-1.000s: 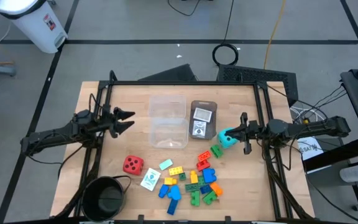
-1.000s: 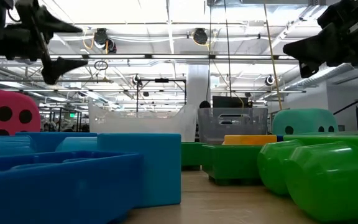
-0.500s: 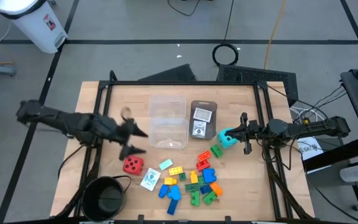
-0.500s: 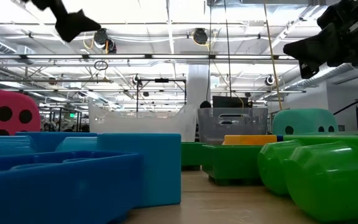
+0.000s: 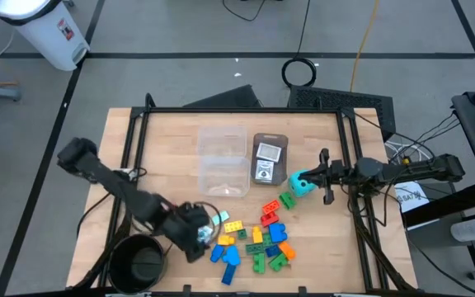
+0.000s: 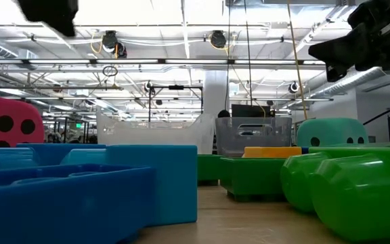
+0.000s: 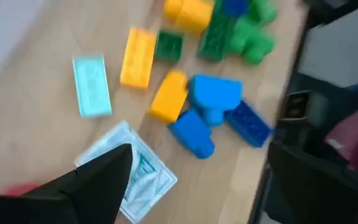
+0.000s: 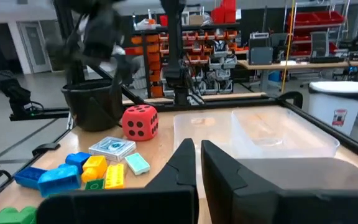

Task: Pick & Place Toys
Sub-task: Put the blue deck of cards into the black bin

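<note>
Toys: blocky plastic bricks (image 5: 258, 239) on wood table (image 5: 163, 132).
Left gripper (image 5: 195, 233) spread open over flat card (image 7: 135, 171); bricks at its 3 o'clock. Right gripper (image 5: 323, 176) pinched shut, empty.

The red die (image 8: 140, 121) has black dots. The other die (image 5: 303, 184) is teal. The card (image 7: 131, 175) is white with green print.

Bare counter (image 5: 171, 153) lies open along the left side and far edge. The clear tubs (image 5: 223, 163) and grey tray (image 5: 269, 158) block the middle. Bricks (image 5: 258, 239) crowd the near centre, and the left claw (image 5: 195, 233) hangs over their left edge, beside the black bowl (image 5: 138, 262).
</note>
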Tool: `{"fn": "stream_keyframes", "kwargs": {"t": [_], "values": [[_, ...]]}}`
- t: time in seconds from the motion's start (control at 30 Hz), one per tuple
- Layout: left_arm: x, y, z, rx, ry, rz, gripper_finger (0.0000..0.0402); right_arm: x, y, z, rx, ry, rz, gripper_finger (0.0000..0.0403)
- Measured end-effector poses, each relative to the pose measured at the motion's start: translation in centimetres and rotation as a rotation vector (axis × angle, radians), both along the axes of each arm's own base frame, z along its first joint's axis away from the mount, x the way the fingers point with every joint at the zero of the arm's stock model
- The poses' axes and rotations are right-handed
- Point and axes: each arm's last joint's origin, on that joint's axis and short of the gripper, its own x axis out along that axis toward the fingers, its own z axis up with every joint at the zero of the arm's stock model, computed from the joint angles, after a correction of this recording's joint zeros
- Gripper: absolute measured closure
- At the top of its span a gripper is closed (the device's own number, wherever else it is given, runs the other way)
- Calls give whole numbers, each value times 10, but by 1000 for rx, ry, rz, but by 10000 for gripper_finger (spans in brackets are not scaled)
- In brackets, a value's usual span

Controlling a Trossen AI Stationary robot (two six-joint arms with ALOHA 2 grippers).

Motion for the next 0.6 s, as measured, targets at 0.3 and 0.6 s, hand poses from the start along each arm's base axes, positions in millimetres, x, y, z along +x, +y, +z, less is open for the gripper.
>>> {"fn": "stream_keyframes", "kwargs": {"t": [0.3, 0.6], "values": [[11, 3, -59, -119, 435, 370, 23, 0, 2, 1, 11, -9, 81, 402], [20, 0, -90, -25, 429, 500, 23, 0, 3, 2, 46, -18, 109, 402]]}}
